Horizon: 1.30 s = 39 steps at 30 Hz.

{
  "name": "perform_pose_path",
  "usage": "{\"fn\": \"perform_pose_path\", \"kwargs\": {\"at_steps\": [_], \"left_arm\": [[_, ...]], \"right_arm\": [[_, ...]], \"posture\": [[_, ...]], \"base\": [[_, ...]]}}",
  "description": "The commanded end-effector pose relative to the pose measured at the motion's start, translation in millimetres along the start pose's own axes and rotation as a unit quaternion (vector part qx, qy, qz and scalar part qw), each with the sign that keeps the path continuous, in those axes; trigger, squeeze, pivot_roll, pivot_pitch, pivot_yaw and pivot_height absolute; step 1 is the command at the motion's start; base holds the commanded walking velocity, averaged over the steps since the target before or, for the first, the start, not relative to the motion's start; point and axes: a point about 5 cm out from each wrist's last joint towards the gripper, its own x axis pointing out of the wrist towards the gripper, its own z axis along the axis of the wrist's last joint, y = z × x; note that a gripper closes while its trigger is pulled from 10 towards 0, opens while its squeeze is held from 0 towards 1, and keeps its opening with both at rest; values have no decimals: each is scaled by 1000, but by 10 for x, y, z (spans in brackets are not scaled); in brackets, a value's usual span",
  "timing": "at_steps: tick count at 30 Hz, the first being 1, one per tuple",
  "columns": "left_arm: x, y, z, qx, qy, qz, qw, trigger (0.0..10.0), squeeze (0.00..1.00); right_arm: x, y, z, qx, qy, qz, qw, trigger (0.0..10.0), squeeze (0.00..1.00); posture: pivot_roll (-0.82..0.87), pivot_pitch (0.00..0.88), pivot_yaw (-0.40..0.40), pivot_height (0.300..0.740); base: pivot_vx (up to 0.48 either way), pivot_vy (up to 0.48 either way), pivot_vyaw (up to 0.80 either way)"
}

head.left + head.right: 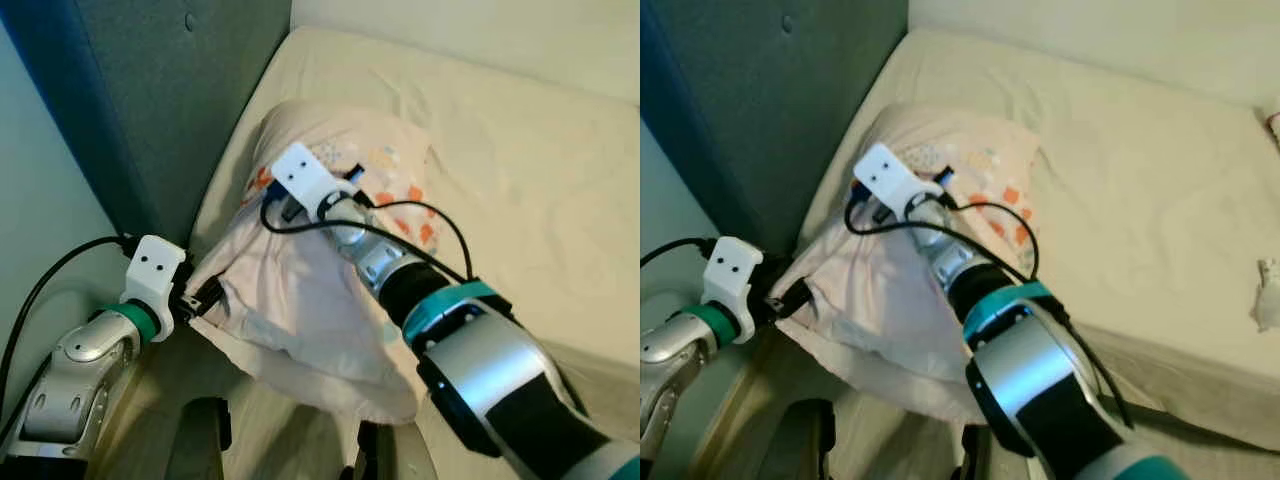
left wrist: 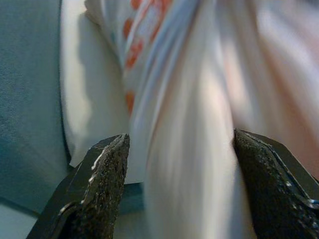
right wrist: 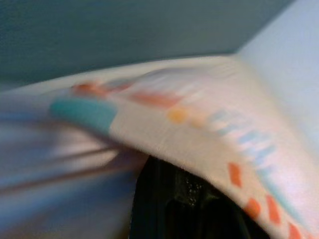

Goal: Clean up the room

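Head views: pillow (image 1: 330, 300) lies at the bed (image 1: 520, 180) corner against the blue headboard (image 1: 170, 90). Left gripper (image 1: 205, 293) is at its edge, right gripper (image 1: 285, 205) on top.
Left wrist: fingers (image 2: 94, 194) spread, fabric between.
Right wrist: finger state indeterminate under fabric.

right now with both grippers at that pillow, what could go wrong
1. The left gripper has its fingers spread around a fold of the pale pink pillow with orange and teal patches; if only loose cover is caught, it could slip out.
2. The pillow's near corner overhangs the edge of the cream-sheeted bed, so it might slide off towards the floor.
3. The right gripper is partly buried in fabric, so its hold is uncertain.
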Motion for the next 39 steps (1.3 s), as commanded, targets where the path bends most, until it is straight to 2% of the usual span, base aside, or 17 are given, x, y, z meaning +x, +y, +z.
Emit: {"fn": "perform_pose_path", "kwargs": {"at_steps": [1,3,4,5,6,7,8,9,13,18,21,23,24,27,31,37,39], "left_arm": [[6,-103,-90,-3,19,-22,1000,10000,0],[9,-112,-97,-2,20,-24,1000,10000,0],[11,-121,-106,-2,21,-25,999,10000,0],[11,-121,-106,-2,21,-25,999,10000,0],[14,-126,-117,-4,22,-25,999,10000,0],[14,-126,-117,-4,22,-25,999,10000,0],[15,-131,-129,-5,23,-26,999,10000,0],[17,-132,-137,-7,24,-26,999,10000,0],[35,-135,-154,-8,24,-26,999,10000,0],[58,-159,-111,-20,7,-30,999,10000,0],[25,-175,-105,-36,-1,-31,999,10000,0],[-72,-205,-158,-66,-4,-32,997,10000,0],[-72,-205,-158,-66,-4,-32,997,10000,0],[-171,-206,-286,-75,16,-16,997,10000,0],[-185,-189,-359,-70,29,2,997,10000,0],[-154,-177,-372,-70,28,8,997,10000,0],[-118,-104,-398,-83,20,37,996,10000,0]], "right_arm": [[-66,185,-205,36,22,33,999,157,0],[-95,253,-275,59,29,44,997,157,0],[-141,357,-361,98,34,61,993,2392,0],[-141,357,-361,98,34,61,993,2392,0],[-196,465,-445,127,33,81,988,4392,0],[-196,465,-445,127,33,81,988,4392,0],[-261,558,-532,161,29,96,982,8863,0],[-303,612,-584,181,26,103,978,9961,0],[-426,618,-717,226,-3,111,968,10000,0],[-643,443,-880,295,-57,137,944,10000,0],[-771,384,-960,307,-64,153,937,10000,0],[-1103,260,-1094,321,-74,182,927,10000,0],[-1103,260,-1094,321,-74,182,927,10000,0],[-1499,169,-1176,329,-70,213,917,10000,0],[-1812,159,-1314,321,-37,242,915,10000,0],[-1869,83,-1366,346,-27,215,913,10000,0],[-1802,-25,-1366,367,-31,165,915,10000,0]], "posture": [[252,189,-71,582],[252,189,-71,582],[252,189,-71,582],[252,189,-71,582],[241,177,-69,582],[241,177,-69,582],[235,174,-66,582],[231,172,-64,582],[221,166,-61,582],[209,136,-67,582],[203,129,-64,582],[193,118,-60,582],[193,118,-60,582],[186,109,-59,582],[180,102,-63,582],[182,102,-66,582],[188,99,-70,582]], "base": [[0,0,0],[0,0,0],[0,0,0],[0,0,0],[0,0,0],[0,0,0],[0,0,0],[0,0,0],[0,0,0],[0,0,0],[0,0,0],[0,0,0],[0,0,0],[0,0,0],[0,0,0],[0,0,0],[0,0,0]]}}
